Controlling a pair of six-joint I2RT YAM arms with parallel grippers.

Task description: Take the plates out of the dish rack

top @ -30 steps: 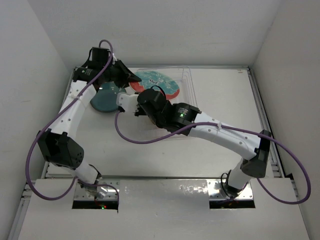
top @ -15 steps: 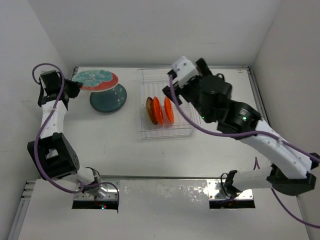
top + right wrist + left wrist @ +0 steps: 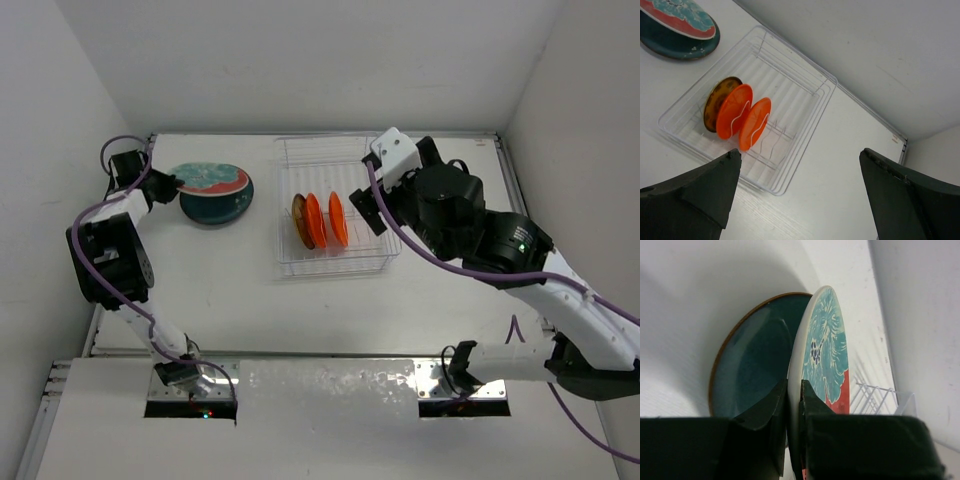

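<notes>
Red-and-teal plate (image 3: 208,178) pinched at its rim by left end effector (image 3: 794,385), lying over dark teal plate (image 3: 220,208) on counter (image 3: 230,290), left of dish rack (image 3: 330,141); resting or just above, hard to say. Best to settle flat and centred before letting go. Three small plates (image 3: 320,220) upright in rack; right end effector (image 3: 799,155) gaping above, empty.

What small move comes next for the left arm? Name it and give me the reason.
Probably ease the round red plate with teal blotches down flat onto the round dark teal plate, then open the left gripper. Its jaws are shut on the patterned plate's rim, and that plate hangs tilted just over the teal one, clear of the white wire dish rack.
</notes>
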